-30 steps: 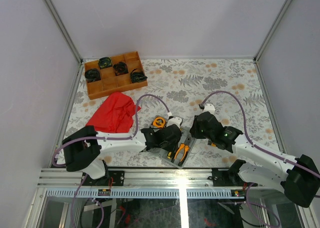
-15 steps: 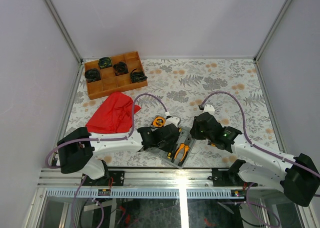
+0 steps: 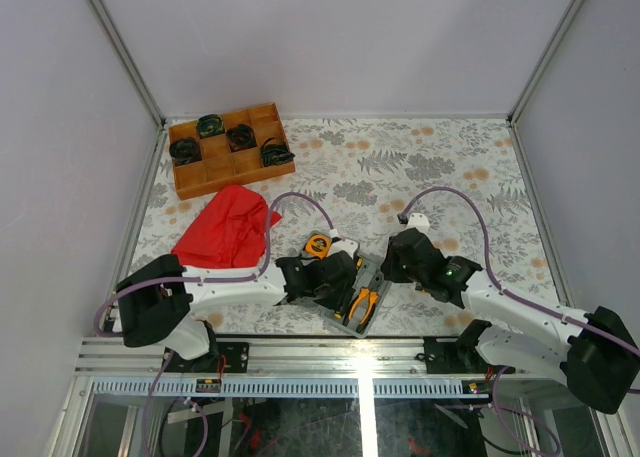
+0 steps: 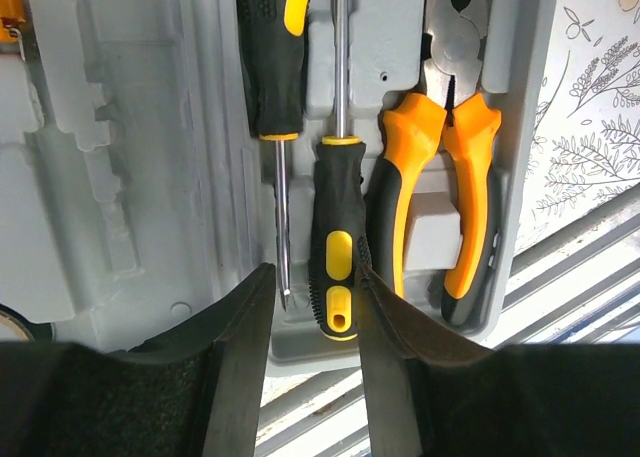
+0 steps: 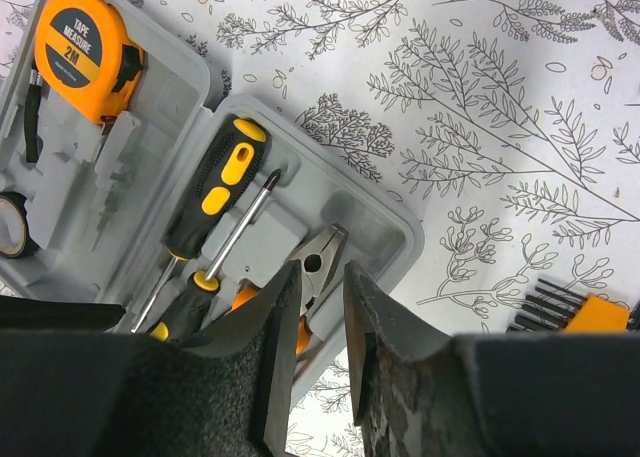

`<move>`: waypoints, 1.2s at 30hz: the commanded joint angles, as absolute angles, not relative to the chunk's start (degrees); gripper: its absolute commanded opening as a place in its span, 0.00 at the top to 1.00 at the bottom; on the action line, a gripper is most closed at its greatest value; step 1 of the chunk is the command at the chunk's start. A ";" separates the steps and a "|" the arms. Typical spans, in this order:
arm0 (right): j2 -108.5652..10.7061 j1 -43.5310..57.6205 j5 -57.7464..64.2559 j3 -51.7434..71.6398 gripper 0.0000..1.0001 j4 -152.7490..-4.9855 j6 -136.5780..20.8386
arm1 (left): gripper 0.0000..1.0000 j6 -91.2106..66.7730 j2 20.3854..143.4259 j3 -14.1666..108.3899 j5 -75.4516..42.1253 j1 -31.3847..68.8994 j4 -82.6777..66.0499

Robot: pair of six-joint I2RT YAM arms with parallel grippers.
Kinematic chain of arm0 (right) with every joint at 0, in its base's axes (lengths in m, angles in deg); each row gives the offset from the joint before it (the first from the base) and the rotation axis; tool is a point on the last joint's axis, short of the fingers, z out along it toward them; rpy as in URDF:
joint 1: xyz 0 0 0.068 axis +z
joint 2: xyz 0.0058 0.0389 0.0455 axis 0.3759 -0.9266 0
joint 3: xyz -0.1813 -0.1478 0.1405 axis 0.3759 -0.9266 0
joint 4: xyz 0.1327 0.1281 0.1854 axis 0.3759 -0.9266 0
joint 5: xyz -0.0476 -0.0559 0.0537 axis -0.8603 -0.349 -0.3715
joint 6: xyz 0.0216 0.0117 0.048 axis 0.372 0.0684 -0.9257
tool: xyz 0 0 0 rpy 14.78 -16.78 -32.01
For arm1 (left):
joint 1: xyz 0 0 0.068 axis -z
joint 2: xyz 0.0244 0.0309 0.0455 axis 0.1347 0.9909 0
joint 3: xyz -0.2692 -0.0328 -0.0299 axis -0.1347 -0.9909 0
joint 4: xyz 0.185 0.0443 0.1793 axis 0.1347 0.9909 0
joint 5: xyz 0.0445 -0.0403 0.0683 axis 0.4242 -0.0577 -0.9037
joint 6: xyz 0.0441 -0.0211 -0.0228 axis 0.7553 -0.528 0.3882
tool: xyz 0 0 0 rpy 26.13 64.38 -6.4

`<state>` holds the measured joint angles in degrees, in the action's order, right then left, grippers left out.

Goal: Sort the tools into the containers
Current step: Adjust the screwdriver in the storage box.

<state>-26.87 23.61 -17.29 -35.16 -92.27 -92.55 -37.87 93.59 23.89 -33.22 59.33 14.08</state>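
From above, the flat grey case (image 3: pixel 373 275) lies open near the front edge of the table. The round orange tape measure (image 3: pixel 318 244) sits at its far end. The orange pliers (image 3: pixel 365 302) sit at its near end. A soft red cloth (image 3: pixel 225 227) and a wooden tray (image 3: pixel 228 147) lie well apart from it, further back on the left.

From my left wrist, my left claw (image 4: pixel 312 277) is loose. Its two fingers stand on either side of a screwdriver (image 4: pixel 335 227) with a bumpy black and yellow handle, and I see a gap on one side. The screwdriver lies in its groove, between a second screwdriver (image 4: pixel 270 57) and the pliers. I think I am setting it in place. Next I should close my left fingers on it.

From my right wrist, my right claw (image 5: pixel 320 272) hangs over the pliers. Its fingers are a little apart and nothing is between them. A small orange holder of black bits (image 5: pixel 575 312) lies on the leafy table cover (image 5: pixel 480 127), outside the case. I think that goes in next. It is low and flat, so I need a careful pinch.
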 commanded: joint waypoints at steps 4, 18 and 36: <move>-27.82 23.79 -18.03 -35.55 0.69 -89.71 -93.31 | 0.65 -37.64 97.51 22.86 -31.98 59.53 13.49; -29.37 23.80 -17.80 -35.04 0.68 -89.53 -92.67 | 0.89 -37.97 101.49 20.75 -32.35 59.58 15.29; -38.49 23.80 -13.11 -29.15 0.87 -85.19 -99.26 | 0.95 -39.25 100.55 19.69 -31.56 59.70 13.44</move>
